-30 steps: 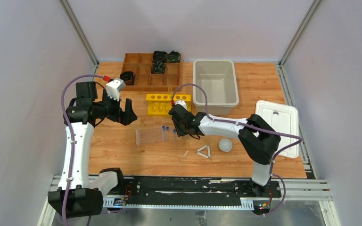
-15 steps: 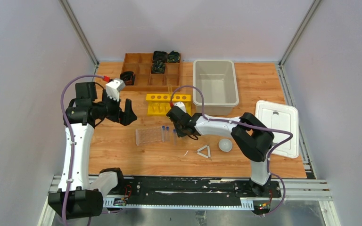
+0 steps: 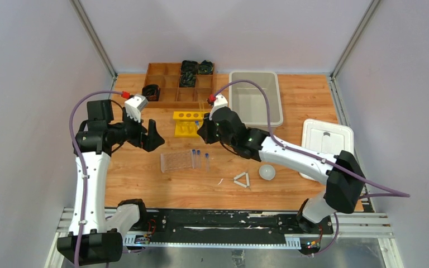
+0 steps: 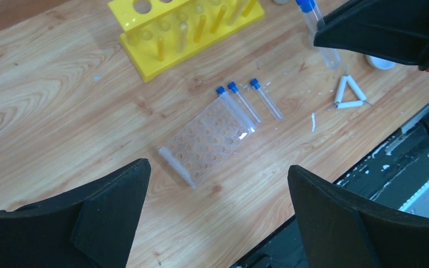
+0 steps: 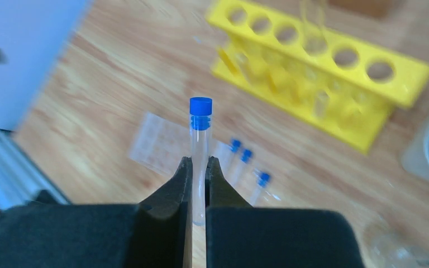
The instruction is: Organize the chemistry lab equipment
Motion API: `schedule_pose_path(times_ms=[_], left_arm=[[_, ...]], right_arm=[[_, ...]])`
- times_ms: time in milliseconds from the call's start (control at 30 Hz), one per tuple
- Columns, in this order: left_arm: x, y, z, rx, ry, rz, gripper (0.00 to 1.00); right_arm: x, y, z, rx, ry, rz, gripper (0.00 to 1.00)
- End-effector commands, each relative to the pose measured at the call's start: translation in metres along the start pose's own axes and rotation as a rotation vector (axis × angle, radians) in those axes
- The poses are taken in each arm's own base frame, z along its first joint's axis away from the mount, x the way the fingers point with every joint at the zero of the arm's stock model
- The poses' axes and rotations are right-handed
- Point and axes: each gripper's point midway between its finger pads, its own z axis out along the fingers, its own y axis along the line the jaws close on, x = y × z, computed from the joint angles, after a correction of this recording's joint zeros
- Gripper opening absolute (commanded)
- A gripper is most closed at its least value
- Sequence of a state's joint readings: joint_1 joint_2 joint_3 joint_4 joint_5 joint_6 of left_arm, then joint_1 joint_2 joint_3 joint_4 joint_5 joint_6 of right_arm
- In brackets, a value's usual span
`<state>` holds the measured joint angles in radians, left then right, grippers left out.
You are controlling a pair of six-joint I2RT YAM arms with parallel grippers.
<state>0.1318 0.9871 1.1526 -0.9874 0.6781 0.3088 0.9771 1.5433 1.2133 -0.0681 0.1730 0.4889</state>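
Observation:
My right gripper [image 5: 199, 164] is shut on a clear blue-capped tube [image 5: 200, 139] and holds it off the table, just in front of the yellow tube rack [image 3: 192, 123]. From above, that gripper [image 3: 204, 133] hovers by the rack's right end. Three more blue-capped tubes [image 4: 244, 102] lie side by side on the wood beside a clear well plate [image 4: 206, 139]. A white triangle [image 3: 242, 180] and a white round dish [image 3: 267, 172] lie nearer the front. Off to the left and above the table, my left gripper [image 4: 218, 167] is open and holds nothing.
A grey bin [image 3: 255, 100] stands to the right of the rack, with its white lid [image 3: 327, 148] flat at the right. The brown divided tray [image 3: 170, 84] with black coiled items sits at the back left. Small white chips lie near the triangle.
My right gripper closed on one blue-capped tube beside the well plate and lifted it up toward the yellow rack, its elbow swinging out right. The left arm barely moved.

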Motion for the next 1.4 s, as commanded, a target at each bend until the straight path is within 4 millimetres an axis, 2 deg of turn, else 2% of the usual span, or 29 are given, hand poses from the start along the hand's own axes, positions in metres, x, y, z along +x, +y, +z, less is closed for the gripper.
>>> schedule_pose_path(times_ms=[0,100,267,400,533,633,833,933,967,1100,1167,1267,1367], left_arm=[[-0.008,-0.026,-0.007,0.110,-0.064,0.002,1.00],[-0.011,-0.040,-0.009,0.176,-0.086,-0.010,0.99],[-0.017,-0.055,-0.013,0.261,-0.115,-0.024,0.95],[-0.017,-0.059,-0.013,0.284,-0.118,-0.028,0.90],[-0.017,-0.063,-0.013,0.313,-0.121,-0.034,0.84],[-0.016,-0.063,-0.011,0.323,-0.118,-0.038,0.76],[-0.014,-0.058,-0.007,0.315,-0.103,-0.042,0.52],[-0.013,-0.056,-0.005,0.311,-0.097,-0.042,0.44],[-0.013,-0.055,-0.005,0.307,-0.097,-0.039,0.42],[-0.011,-0.054,-0.005,0.297,-0.100,-0.005,0.25],[-0.008,-0.054,-0.006,0.290,-0.109,0.034,0.20],[-0.006,-0.052,-0.009,0.264,-0.126,0.119,0.17],[-0.005,-0.049,-0.010,0.233,-0.130,0.164,0.15]], right_arm=[[-0.043,0.060,-0.011,-0.204,-0.164,0.071,0.00],[-0.067,0.094,-0.019,-0.288,-0.249,0.126,0.00],[-0.086,0.138,-0.024,-0.393,-0.301,0.234,0.00],[-0.094,0.156,-0.029,-0.430,-0.346,0.279,0.00],[-0.096,0.166,-0.027,-0.453,-0.353,0.297,0.00],[-0.096,0.170,-0.026,-0.466,-0.354,0.305,0.00],[-0.092,0.168,-0.027,-0.464,-0.353,0.300,0.00],[-0.090,0.167,-0.026,-0.459,-0.350,0.295,0.00],[-0.088,0.167,-0.025,-0.457,-0.347,0.293,0.02],[-0.087,0.158,-0.018,-0.414,-0.304,0.280,0.32],[-0.089,0.148,-0.014,-0.381,-0.263,0.279,0.42],[-0.094,0.136,-0.010,-0.359,-0.208,0.257,0.45],[-0.103,0.136,-0.014,-0.380,-0.180,0.212,0.45]])
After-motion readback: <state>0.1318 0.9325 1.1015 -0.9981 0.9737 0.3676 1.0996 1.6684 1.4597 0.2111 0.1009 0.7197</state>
